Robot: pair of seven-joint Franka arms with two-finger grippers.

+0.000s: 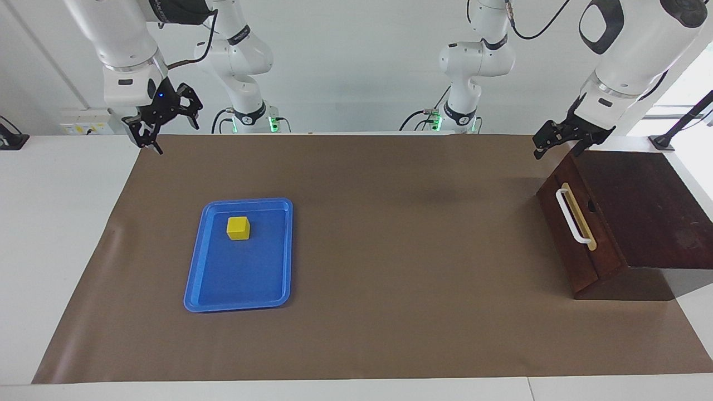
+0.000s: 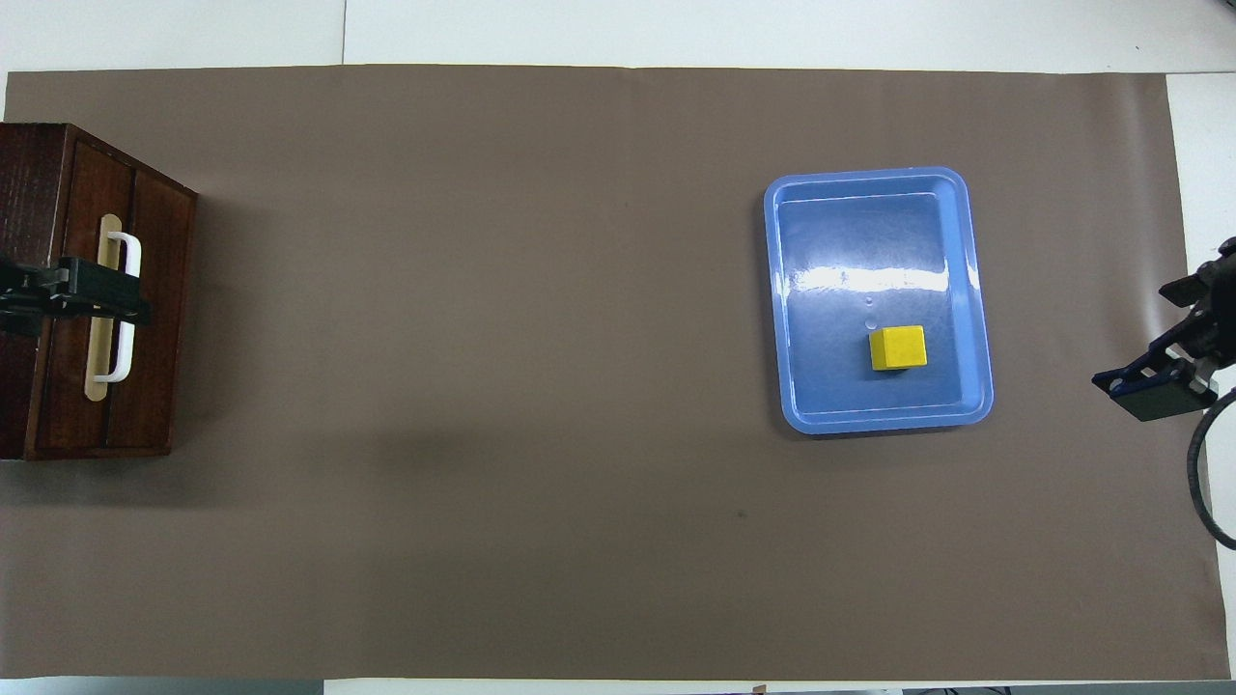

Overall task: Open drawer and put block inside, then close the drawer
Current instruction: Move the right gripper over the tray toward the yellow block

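We see the yellow block (image 1: 238, 228) resting in the blue tray (image 1: 281, 250), at the tray's end nearer the robots, toward the right arm's end of the desk (image 1: 390, 234). The drawer (image 1: 576, 234) is shut, at the left arm's end. The right gripper (image 1: 167, 120) hangs raised, fingers wide. The left gripper (image 1: 560, 139) hovers above the drawer cabinet; its fingers are wide open.

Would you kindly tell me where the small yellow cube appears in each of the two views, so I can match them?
Facing view: the small bright yellow cube sits in the blue plastic tray, at the tray's end nearer the robots, in the picture's left half.
Overhead view: the cube lies low in the tray, in the picture's right half.
Shared landmark: the dark brown wooden drawer's white bar handle, at the left arm's end of the table.
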